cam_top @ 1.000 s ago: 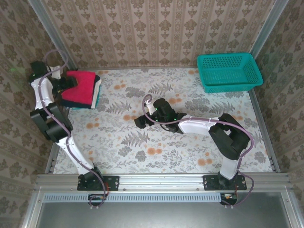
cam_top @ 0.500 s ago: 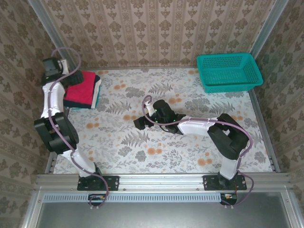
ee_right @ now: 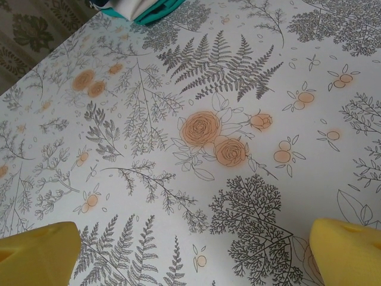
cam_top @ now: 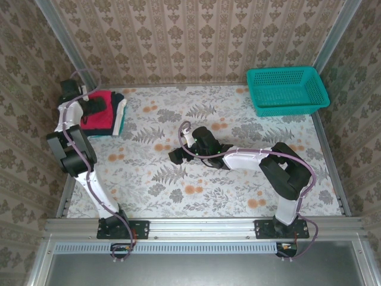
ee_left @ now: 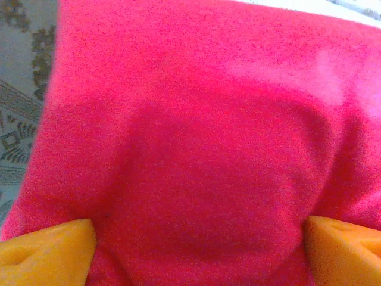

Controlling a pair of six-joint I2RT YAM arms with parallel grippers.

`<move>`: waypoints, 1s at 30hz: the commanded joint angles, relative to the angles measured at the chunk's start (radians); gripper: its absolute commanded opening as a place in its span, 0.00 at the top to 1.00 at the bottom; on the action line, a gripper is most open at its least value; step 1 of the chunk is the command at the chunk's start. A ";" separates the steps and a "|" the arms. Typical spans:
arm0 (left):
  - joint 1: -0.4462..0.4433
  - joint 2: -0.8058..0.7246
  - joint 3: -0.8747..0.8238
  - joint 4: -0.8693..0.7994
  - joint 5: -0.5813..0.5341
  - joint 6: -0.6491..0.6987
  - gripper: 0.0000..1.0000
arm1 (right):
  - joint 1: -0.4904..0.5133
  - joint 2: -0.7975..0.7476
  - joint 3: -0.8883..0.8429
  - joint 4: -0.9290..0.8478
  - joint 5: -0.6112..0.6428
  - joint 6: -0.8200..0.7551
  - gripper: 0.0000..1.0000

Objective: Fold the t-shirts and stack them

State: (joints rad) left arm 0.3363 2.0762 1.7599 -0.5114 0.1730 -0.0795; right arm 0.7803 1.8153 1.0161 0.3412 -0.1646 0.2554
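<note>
The left tool (ee_left: pixel 199 250) has its fingers spread wide, one orange tip at each lower corner of the wrist view, and nothing is pinched between them. Directly below is the red tee (ee_left: pixel 196 113), very close to the tips; contact cannot be told for sure. The cloth there is rumpled, with soft folds running to the tips. From above, the tee tops the stack (cam_top: pixel 121 116) in the far left corner of the worktop (cam_top: pixel 238 190), with dark, white and teal edges showing on the stack's right side.

This looks like the last step, leaving the tee settled on the pile. To do it well, the left tool should rise straight up with its fingers apart, so neither tip catches a fold and drags the top layer sideways. A light press first would flatten any puff, but a sideways wipe could skew the pile.

The right tool (ee_right: pixel 196 250) is also wide apart, low over bare worktop near the middle, well clear of the stack. The basket (cam_top: pixel 287 89) sits in the far right corner.
</note>
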 commanded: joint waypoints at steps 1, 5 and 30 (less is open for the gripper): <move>0.035 0.044 0.038 -0.047 0.074 -0.041 0.10 | 0.008 0.008 -0.011 0.014 -0.007 0.024 0.00; 0.042 0.083 0.051 -0.062 0.151 -0.034 0.08 | 0.009 0.013 -0.010 0.012 -0.009 0.027 0.00; -0.059 -0.305 -0.085 -0.036 0.072 0.022 0.00 | -0.005 -0.110 -0.040 -0.014 0.072 -0.023 0.00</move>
State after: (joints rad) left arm 0.2798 1.8820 1.7309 -0.5632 0.2634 -0.0563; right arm 0.7826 1.7821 0.9928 0.3332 -0.1398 0.2588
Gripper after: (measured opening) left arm 0.997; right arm 0.998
